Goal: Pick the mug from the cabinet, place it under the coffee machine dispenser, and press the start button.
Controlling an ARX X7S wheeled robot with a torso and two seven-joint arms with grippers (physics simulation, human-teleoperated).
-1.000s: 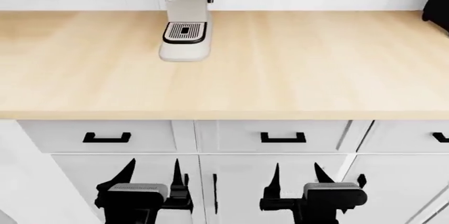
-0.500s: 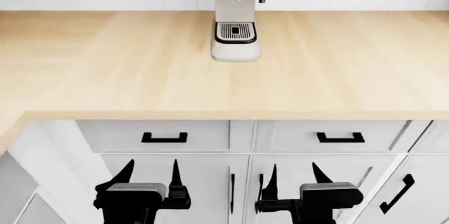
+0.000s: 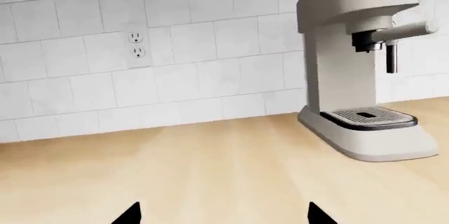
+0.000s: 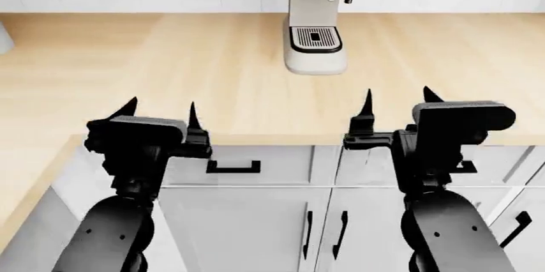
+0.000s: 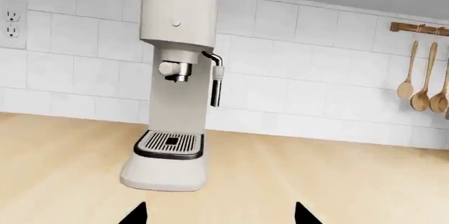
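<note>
Hovering apart, empty: left pincer (image 4: 159, 113), right pincer (image 4: 399, 103); 1 coffee machine (image 4: 316, 26).

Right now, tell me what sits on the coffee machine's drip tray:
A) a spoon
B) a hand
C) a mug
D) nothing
D: the drip tray under the dispenser is bare in both wrist views, with no mug in sight.
</note>
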